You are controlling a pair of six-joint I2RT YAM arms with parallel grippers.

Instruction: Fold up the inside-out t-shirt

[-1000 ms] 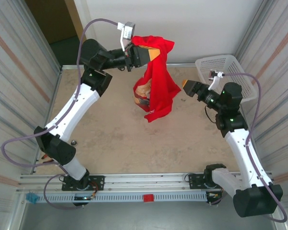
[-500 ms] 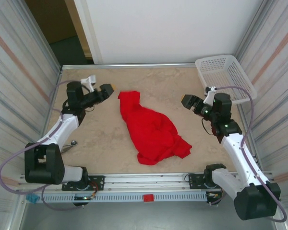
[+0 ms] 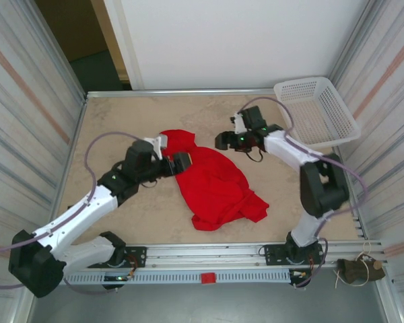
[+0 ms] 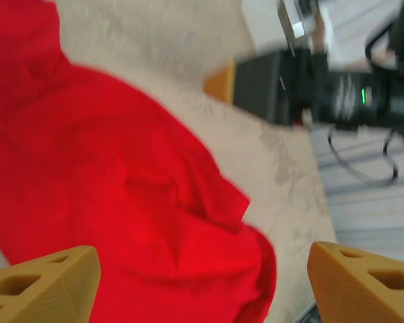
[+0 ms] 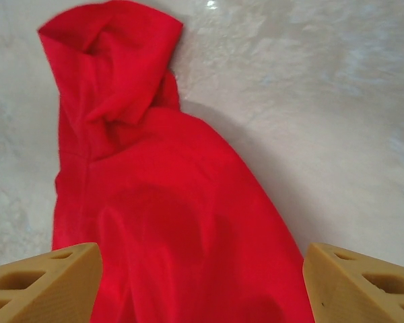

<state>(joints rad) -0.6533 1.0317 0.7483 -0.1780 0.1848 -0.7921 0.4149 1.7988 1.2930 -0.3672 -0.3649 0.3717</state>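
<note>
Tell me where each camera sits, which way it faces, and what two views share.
Top external: fixed above and behind the bases, looking down on the table, red t-shirt and white basket; both arms, left gripper and right gripper show.
Left wrist: on the left arm, facing across the t-shirt toward the right gripper; its open fingers show.
Right wrist: on the right arm, looking down at the t-shirt; its open fingers show.
Shared: all three see the t-shirt.

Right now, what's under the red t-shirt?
The red t-shirt lies crumpled flat on the beige table. Bare tabletop shows all around its edges. Whatever is beneath the cloth is covered, so I cannot tell.
</note>
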